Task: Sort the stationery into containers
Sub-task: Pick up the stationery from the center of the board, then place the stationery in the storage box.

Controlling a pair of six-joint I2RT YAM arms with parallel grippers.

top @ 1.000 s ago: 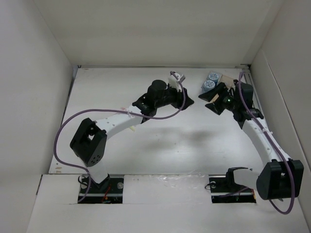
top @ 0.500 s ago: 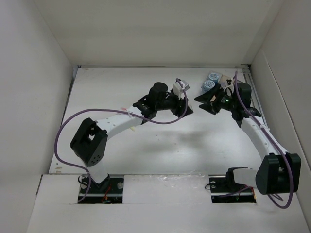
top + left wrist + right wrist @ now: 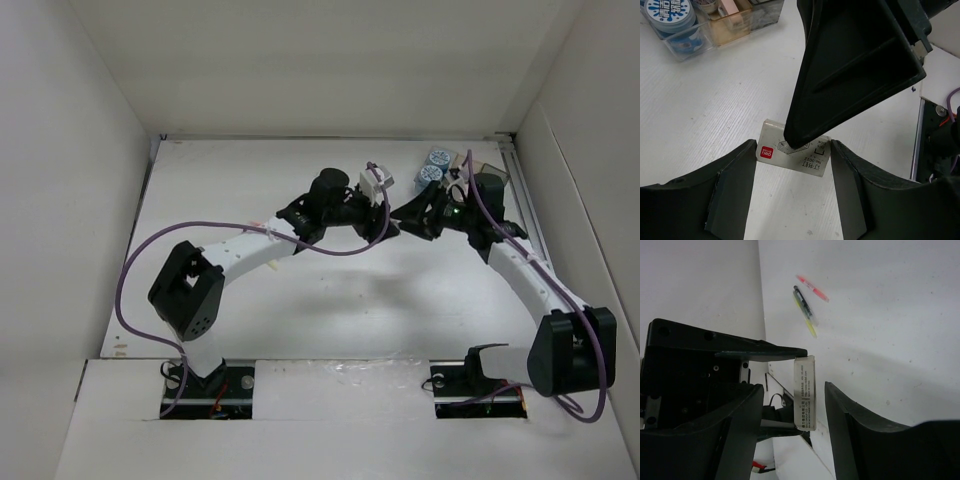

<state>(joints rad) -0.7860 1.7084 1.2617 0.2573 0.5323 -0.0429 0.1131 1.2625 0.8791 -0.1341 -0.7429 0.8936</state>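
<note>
A small white staple box [image 3: 792,151] hangs above the table, and my left gripper [image 3: 794,150] is shut on its two ends. My right gripper [image 3: 794,387] stands open around the same box [image 3: 805,392], with a gap on each side. One right finger [image 3: 840,75] crosses over the box in the left wrist view. The two grippers meet at mid-table [image 3: 395,220]. The containers [image 3: 447,172] stand at the back right and hold two blue tubs [image 3: 438,158]. A pink-red pen [image 3: 812,288] and a yellow-green pen [image 3: 806,312] lie on the table.
White walls close in the table on the left, back and right. The bin block [image 3: 730,27] with blue tubs [image 3: 670,12] lies just beyond the grippers. Purple cables loop over both arms.
My right gripper has moved left to the left gripper, and its jaws have narrowed around the box. The left gripper has shifted slightly toward the near side, still holding the box.
</note>
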